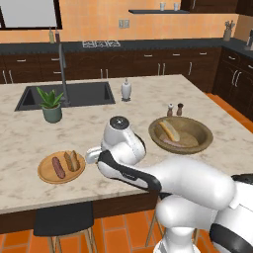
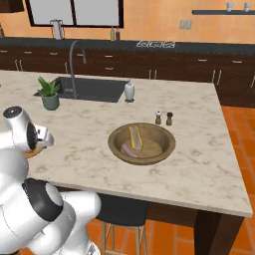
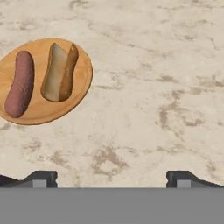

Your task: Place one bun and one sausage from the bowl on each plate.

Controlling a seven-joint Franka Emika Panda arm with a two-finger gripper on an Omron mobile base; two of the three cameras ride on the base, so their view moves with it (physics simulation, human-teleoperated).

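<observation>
1 reddish-brown sausage [image 3: 20, 83] + 1 tan split bun [image 3: 60, 72] on round light-wood plate [image 3: 83, 83], 1 of each in brown wooden bowl [image 1: 203, 137], gripper [image 3: 111, 178] jaws wide apart, empty

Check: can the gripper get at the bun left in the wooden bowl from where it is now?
Probably yes. The gripper is open and empty over bare counter beside the wood plate. The bun lies exposed in the bowl, nothing covering it.
</observation>
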